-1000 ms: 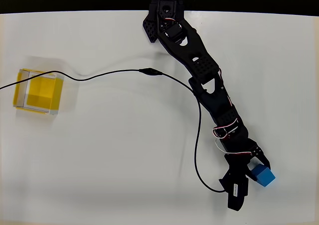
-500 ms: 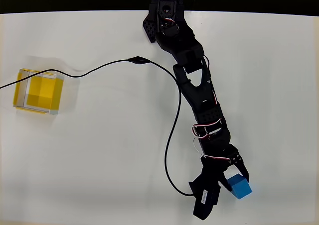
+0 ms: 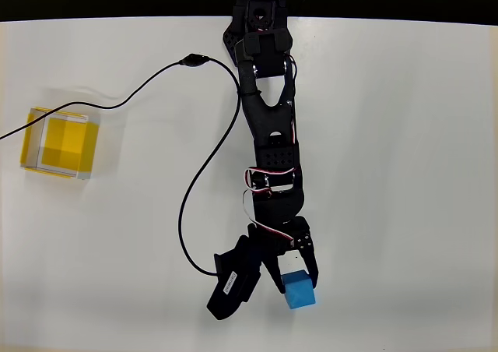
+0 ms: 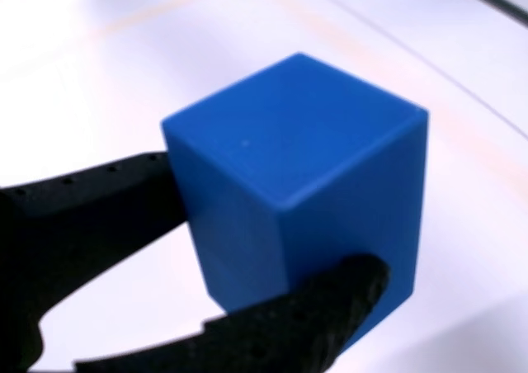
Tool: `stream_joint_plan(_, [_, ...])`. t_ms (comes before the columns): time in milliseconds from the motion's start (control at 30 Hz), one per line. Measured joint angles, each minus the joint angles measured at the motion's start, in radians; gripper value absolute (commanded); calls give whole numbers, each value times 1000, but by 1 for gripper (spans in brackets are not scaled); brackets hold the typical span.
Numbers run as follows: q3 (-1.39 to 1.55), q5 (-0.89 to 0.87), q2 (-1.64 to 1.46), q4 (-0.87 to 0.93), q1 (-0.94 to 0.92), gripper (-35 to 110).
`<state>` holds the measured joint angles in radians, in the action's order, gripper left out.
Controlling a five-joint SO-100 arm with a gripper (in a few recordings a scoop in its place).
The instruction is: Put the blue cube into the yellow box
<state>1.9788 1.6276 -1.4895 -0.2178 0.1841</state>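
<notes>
1. In the overhead view, the black arm is reaching down the picture from its base at the top edge, and the gripper (image 3: 289, 278) is pinching the blue cube (image 3: 299, 290) near the bottom edge of the white bench (image 3: 420, 173). The yellow box (image 3: 61, 142) is sitting open-topped far off at the left edge, well apart from the cube. A black cable (image 3: 191, 188) is looping across the bench between the arm and the box, passing just above the box's upper rim.

2. In the wrist view, the blue cube (image 4: 297, 175) is filling the middle, with one black finger (image 4: 91, 216) pressing its left face and the other finger (image 4: 305, 323) pressing the opposite face.

3. Judging from this, the grip is looking uneven: one finger is bearing near a corner, so the cube could be twisting or slipping out during the long carry. The trailing cable could still be snagging the box and nudging it out of place.
</notes>
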Motion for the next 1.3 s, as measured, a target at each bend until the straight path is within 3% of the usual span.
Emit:
stream_joint_plan(633, [382,21,-486,14,-474,21])
stream_joint_plan(1300, [589,51,-706,-2,-940,21])
